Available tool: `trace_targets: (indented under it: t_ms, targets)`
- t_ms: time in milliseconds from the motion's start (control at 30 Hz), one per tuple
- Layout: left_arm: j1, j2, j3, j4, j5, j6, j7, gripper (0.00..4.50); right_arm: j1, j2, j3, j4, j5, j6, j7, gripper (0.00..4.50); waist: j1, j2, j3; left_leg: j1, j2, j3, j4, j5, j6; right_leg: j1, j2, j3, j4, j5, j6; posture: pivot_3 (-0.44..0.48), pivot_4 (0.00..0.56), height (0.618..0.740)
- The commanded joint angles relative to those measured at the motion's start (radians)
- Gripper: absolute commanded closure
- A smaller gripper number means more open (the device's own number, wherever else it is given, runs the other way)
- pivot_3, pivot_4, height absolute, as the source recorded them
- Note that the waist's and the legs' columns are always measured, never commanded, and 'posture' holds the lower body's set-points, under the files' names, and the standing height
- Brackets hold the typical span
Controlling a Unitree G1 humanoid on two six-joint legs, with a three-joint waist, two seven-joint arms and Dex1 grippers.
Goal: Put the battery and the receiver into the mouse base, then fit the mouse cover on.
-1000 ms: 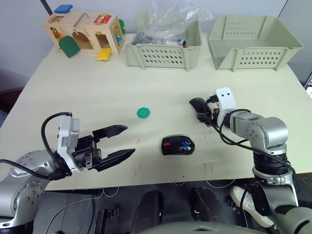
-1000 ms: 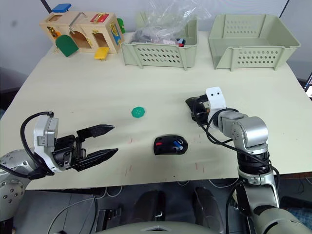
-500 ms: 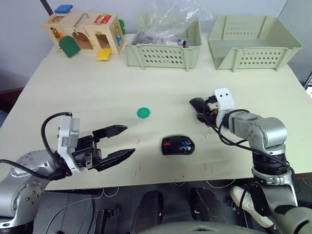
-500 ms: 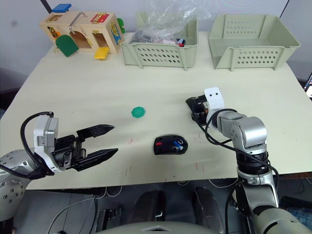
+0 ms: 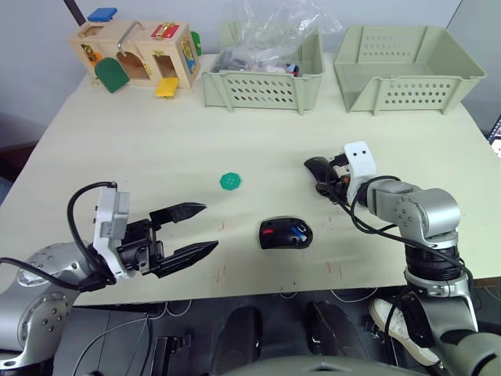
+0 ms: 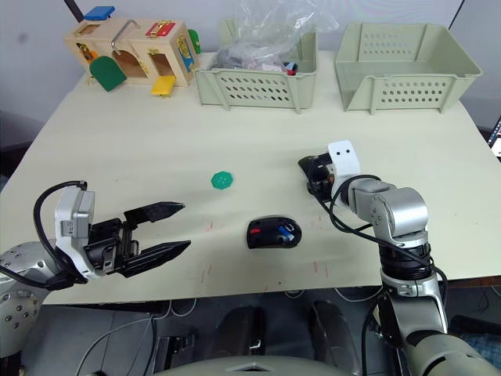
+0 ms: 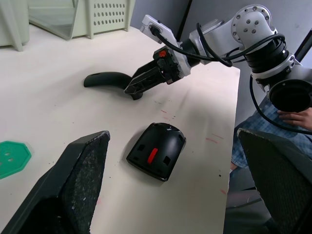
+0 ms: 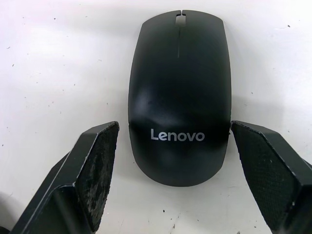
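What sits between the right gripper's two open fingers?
The mouse cover lies on the table between the right gripper's spread fingers, neither touching it, per the right wrist view.

Green little octagon disc [image 5: 230,182] is sitting by itself around the middle of the table [image 5: 141,141], left of center. Up in the upper left corner a wooden latch-board toy house [image 5: 135,52] is standing, with colored doors in green, yellow, red and blue. Two pale green perforated baskets are lining the top edge: the middle one [image 5: 262,86] is holding a crumpled clear plastic bag [image 5: 274,31], and the upper right one [image 5: 407,66] looks empty.
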Motion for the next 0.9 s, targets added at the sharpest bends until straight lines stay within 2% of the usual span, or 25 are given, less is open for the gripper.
trace_targets:
  t_ms: [33,100,167,367,500,633,833,900]
  targets:
    - [0.003,0.001,0.008,-0.03,-0.006,-0.019,0.002,0.0,-0.018,-0.006,0.002,-0.016,-0.005,-0.022,0.005,0.9,0.0,0.0,0.0,0.0,0.0,0.0,0.0,0.0,0.0,0.0,0.0,0.0,0.0,0.0,0.0,0.0,0.15,0.74]
    - [0.003,0.001,0.009,-0.03,-0.006,-0.018,0.003,0.0,-0.018,-0.007,0.002,-0.015,-0.005,-0.023,0.005,1.31,0.0,0.0,0.0,0.0,0.0,0.0,0.0,0.0,0.0,0.0,0.0,0.0,0.0,0.0,0.0,0.0,0.15,0.74]
    - [0.004,0.001,0.009,-0.031,-0.006,-0.018,0.003,0.0,-0.018,-0.007,0.003,-0.015,-0.005,-0.023,0.006,2.19,0.0,0.0,0.0,0.0,0.0,0.0,0.0,0.0,0.0,0.0,0.0,0.0,0.0,0.0,0.0,0.0,0.15,0.74]
    - [0.005,-0.001,0.009,-0.031,-0.007,-0.018,0.005,0.0,-0.023,-0.014,0.005,-0.025,-0.003,-0.019,0.008,2.23,0.0,0.0,0.0,0.0,0.0,0.0,0.0,0.0,0.0,0.0,0.0,0.0,0.0,0.0,0.0,0.0,0.15,0.74]
    - [0.006,-0.003,0.009,-0.03,-0.007,-0.019,0.006,0.0,-0.034,-0.067,0.014,-0.063,0.026,0.004,0.056,2.23,0.001,0.0,0.0,0.0,0.0,0.0,0.0,0.0,0.0,0.0,0.0,0.0,0.0,0.0,0.0,0.0,0.15,0.74]
    - [0.007,0.001,0.012,-0.019,-0.005,-0.02,-0.003,0.0,-0.055,-0.209,0.07,-0.128,0.096,0.001,0.205,2.23,0.001,0.0,0.0,0.0,0.0,0.0,0.001,0.0,0.0,0.0,0.0,0.0,0.0,0.0,0.0,0.0,0.15,0.74]
    - [-0.003,0.024,0.009,0.015,0.002,-0.019,-0.042,0.0,-0.144,-0.559,0.175,-0.247,0.227,-0.117,0.611,2.23,0.002,0.002,0.001,0.0,0.0,-0.001,0.001,0.0,0.0,0.0,0.0,0.0,0.0,0.0,0.0,0.0,0.15,0.74]
    - [-0.005,0.039,0.008,0.03,0.006,-0.024,-0.072,0.0,-0.187,-0.644,0.214,-0.261,0.251,-0.152,0.716,2.23,0.002,0.002,0.001,0.0,0.0,-0.001,0.002,0.0,0.0,0.0,0.0,0.0,0.0,0.0,0.0,0.0,0.15,0.74]
